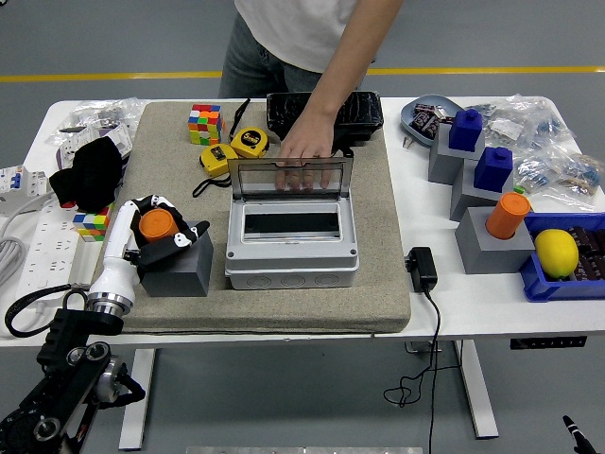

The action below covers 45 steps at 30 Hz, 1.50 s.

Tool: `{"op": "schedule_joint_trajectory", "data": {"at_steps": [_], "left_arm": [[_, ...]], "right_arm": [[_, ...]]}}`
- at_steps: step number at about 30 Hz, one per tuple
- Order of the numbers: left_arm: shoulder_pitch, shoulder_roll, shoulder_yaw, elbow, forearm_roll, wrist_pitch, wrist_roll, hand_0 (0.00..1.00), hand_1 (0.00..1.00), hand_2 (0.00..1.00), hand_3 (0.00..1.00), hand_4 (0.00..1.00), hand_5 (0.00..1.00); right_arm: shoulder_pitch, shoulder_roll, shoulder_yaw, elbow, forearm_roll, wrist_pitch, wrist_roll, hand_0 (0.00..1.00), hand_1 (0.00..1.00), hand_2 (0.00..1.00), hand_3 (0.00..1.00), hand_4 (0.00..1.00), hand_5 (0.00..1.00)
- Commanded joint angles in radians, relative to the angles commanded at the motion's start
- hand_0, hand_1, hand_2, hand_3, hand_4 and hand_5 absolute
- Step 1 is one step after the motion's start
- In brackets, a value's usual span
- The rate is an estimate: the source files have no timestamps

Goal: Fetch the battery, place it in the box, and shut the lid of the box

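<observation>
— What is the left hand (156,230) doing?
— Its fingers curl around the orange battery (157,223), which stands on a grey block (178,266).
— And the box (291,248)?
— Just right of the hand; a person's hand (304,149) holds its clear lid (291,177) upright.

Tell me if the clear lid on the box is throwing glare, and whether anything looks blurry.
Head view: the clear lid shows only a faint sheen, and the person's hand behind it reads through. Head view: lighting is even with soft shadows beside the box. Head view: focus is sharp across the table, including the left hand curled around the orange battery.
</observation>
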Motion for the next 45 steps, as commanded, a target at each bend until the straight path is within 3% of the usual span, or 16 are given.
{"op": "schedule_joint_trajectory", "data": {"at_steps": [4, 5, 10, 11, 16, 17, 21, 22, 45], "left_arm": [[-0.001, 0.0, 0.003, 0.003, -0.003, 0.007, -0.003, 0.148, 0.289, 0.219, 0.198, 0.886, 0.002], [-0.002, 0.0, 0.004, 0.003, -0.004, 0.011, -0.004, 0.134, 0.219, 0.177, 0.163, 0.91, 0.002], [-0.006, 0.0, 0.013, 0.012, -0.018, 0.027, -0.017, 0.134, 0.219, 0.177, 0.163, 0.91, 0.002], [-0.007, -0.001, 0.014, 0.014, -0.024, 0.03, -0.022, 0.099, 0.136, 0.128, 0.128, 0.995, 0.002], [-0.009, -0.001, 0.016, 0.021, -0.046, 0.036, -0.04, 0.099, 0.136, 0.128, 0.128, 0.995, 0.002], [-0.01, -0.001, 0.017, 0.023, -0.048, 0.039, -0.043, 0.078, 0.073, 0.088, 0.101, 0.998, 0.002], [-0.012, -0.001, 0.018, 0.026, -0.062, 0.046, -0.054, 0.078, 0.073, 0.088, 0.101, 0.998, 0.002], [-0.012, -0.001, 0.019, 0.026, -0.063, 0.046, -0.054, 0.06, 0.012, 0.059, 0.086, 0.998, 0.002], [-0.032, 0.003, 0.013, -0.008, -0.031, 0.07, -0.043, 0.05, 0.002, 0.05, 0.081, 0.998, 0.002]], "right_arm": [[0.0, 0.0, 0.003, 0.0, -0.003, 0.0, 0.0, 0.88, 0.861, 0.813, 0.854, 0.998, 0.998], [0.001, 0.0, 0.005, 0.0, -0.004, 0.0, 0.0, 0.88, 0.861, 0.813, 0.855, 0.998, 0.998], [0.002, 0.0, 0.008, 0.0, -0.006, 0.0, 0.0, 0.88, 0.861, 0.813, 0.855, 0.998, 0.998], [0.002, 0.0, 0.008, 0.0, -0.006, 0.0, 0.001, 0.88, 0.861, 0.812, 0.855, 0.998, 0.998], [0.002, -0.001, 0.009, 0.0, -0.007, 0.0, 0.001, 0.88, 0.861, 0.812, 0.855, 0.998, 0.998], [0.003, -0.001, 0.01, 0.0, -0.008, 0.0, 0.0, 0.88, 0.861, 0.812, 0.855, 0.998, 0.998], [0.003, -0.001, 0.012, 0.0, -0.009, -0.001, 0.0, 0.88, 0.861, 0.812, 0.855, 0.998, 0.998], [0.003, -0.001, 0.012, 0.0, -0.009, -0.001, 0.0, 0.88, 0.861, 0.812, 0.854, 0.998, 0.998], [0.003, -0.003, 0.021, 0.0, -0.017, -0.001, -0.001, 0.88, 0.862, 0.811, 0.854, 0.998, 0.998]]}}
